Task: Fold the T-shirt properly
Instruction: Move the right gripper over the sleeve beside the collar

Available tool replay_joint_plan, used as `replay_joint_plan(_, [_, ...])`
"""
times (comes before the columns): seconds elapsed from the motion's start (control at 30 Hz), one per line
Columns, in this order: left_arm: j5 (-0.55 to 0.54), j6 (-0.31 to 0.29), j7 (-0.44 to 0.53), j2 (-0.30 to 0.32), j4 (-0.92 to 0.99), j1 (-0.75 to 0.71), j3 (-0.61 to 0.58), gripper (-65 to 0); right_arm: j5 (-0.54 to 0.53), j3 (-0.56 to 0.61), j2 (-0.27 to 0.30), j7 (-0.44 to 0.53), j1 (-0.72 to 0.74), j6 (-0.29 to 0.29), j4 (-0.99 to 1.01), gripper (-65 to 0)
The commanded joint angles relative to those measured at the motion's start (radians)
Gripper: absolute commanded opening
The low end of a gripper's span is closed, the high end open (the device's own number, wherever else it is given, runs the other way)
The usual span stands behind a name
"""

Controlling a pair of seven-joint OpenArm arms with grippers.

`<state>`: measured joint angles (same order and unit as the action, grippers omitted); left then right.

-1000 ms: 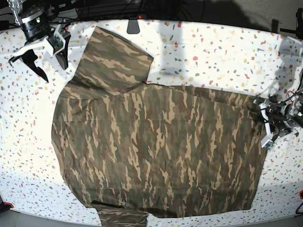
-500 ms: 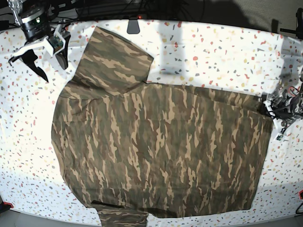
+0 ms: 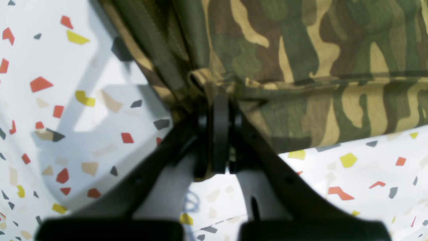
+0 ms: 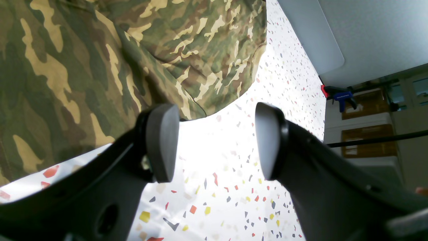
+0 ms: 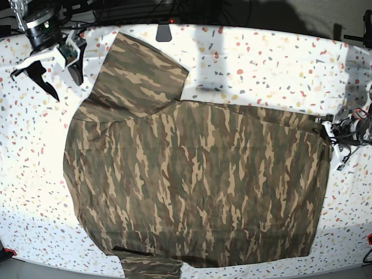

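Partly hidden, the T-shirt hem bunches inside the left end effector.

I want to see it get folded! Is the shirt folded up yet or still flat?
Mostly flat. The T-shirt lies spread over the table, both sleeves sticking out; the left tool is pinching its edge.

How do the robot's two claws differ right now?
The left gripper is pinched shut on the hem of the T-shirt; the right gripper gapes open, holding nothing. The left sits at the cloth's edge; the right hangs over bare table beside a sleeve. Both have black fingers.
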<state>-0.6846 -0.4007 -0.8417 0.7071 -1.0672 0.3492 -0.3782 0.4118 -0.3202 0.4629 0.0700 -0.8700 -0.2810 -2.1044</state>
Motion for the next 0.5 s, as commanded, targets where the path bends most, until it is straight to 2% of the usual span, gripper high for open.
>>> replay_joint_plan(0.0, [0.003,-0.004,-0.003,0.025,-0.014,0.021,0.011,-65.0,-0.024,-0.007,0.011,0.014,-0.005,0.018,-0.016,-28.9])
replay_joint_plan(0.1, [0.004,-0.004,-0.002,0.025,-0.023,0.021,0.011,-65.0,-0.109,-0.007,0.010,-0.023,-0.004,0.018,-0.016,-28.9])
replay_joint_plan(0.17, [0.024,-0.004,0.008,0.024,-0.034,0.021,0.011,-65.0,-0.167,-0.007,0.007,-0.103,0.014,0.017,-0.015,-28.9])
replay_joint_plan(0.23, [0.067,-0.004,0.038,0.025,-0.046,0.019,0.011,-65.0,-0.180,-0.007,-0.008,-0.194,0.049,0.004,-0.013,-28.9])
replay_joint_plan(0.27, [0.084,-0.004,0.049,0.024,-0.049,0.019,0.011,-65.0,-0.180,-0.007,-0.016,-0.206,0.072,-0.032,-0.010,-28.9])
replay_joint_plan(0.3, [0.090,-0.004,0.058,0.024,-0.055,0.019,0.011,-65.0,-0.180,-0.006,-0.021,-0.204,0.093,-0.095,-0.008,-28.9])
replay_joint_plan(0.4, [0.093,-0.004,0.057,0.024,-0.076,0.019,0.011,-65.0,-0.173,0.011,-0.021,-0.188,0.148,-0.402,0.001,-28.9])
replay_joint_plan(0.47, [0.093,-0.004,0.057,0.024,-0.083,0.019,0.011,-65.0,-0.139,0.050,-0.019,-0.188,0.160,-0.417,0.002,-28.9])
